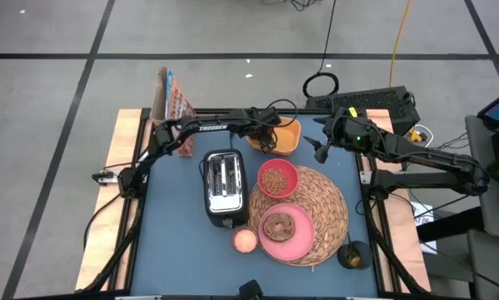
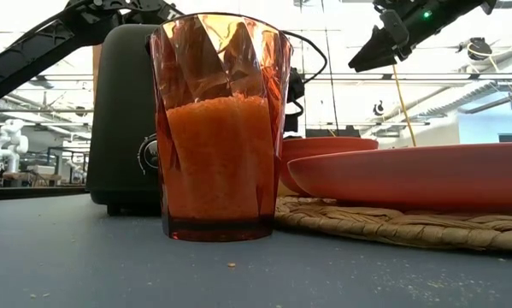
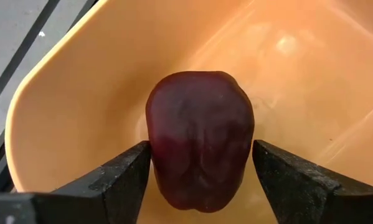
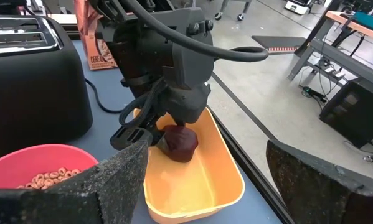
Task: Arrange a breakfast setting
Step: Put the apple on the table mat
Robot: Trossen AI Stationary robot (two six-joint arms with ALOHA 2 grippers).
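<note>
A dark-red fruit (image 3: 200, 140) sits inside a yellow tub (image 1: 284, 140) at the table's far side. My left gripper (image 1: 274, 136) reaches down into the tub and is closing on the fruit. My right gripper (image 4: 205, 180) is open and empty, hovering just right of the tub (image 4: 192, 180). The round straw placemat (image 1: 324, 208) lies at the right of the table. On it stand a pink bowl (image 1: 277, 177) of cereal and a pink plate (image 1: 270, 242). A brown ring-shaped bread (image 1: 279, 225) lies on the plate. My left gripper is about to pinch the fruit's two opposite sides (image 3: 154, 155) between its two fingers. The fingers (image 4: 136, 134) come from above, slanting down into the tub. The fruit (image 4: 180, 143) stays upright inside the tub.
A black toaster (image 1: 225, 187) stands left of the placemat, with a tumbler of orange grains (image 1: 245, 240) near its front. A cereal box (image 1: 172, 98) stands at the far left corner. A small dark object (image 1: 354, 255) sits at the near right.
</note>
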